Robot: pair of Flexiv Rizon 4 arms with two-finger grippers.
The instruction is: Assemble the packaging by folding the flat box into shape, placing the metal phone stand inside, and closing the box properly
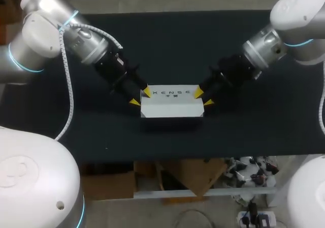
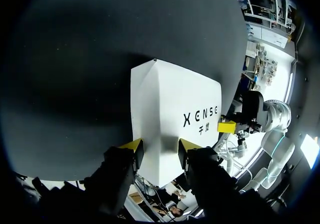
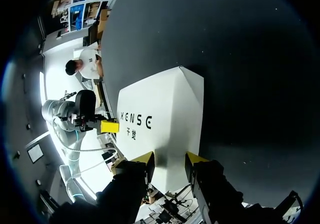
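Fingers astride box ends, contents hidden

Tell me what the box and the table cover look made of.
The box looks like thin white cardboard, matte: crisp creases, flat panels. The table cover is black, matte, without glare, probably cloth or felt; no weave shows.

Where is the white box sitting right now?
In the head view, the white box lies on the black table near its middle, with the left gripper at its left end and the right gripper at its right end.
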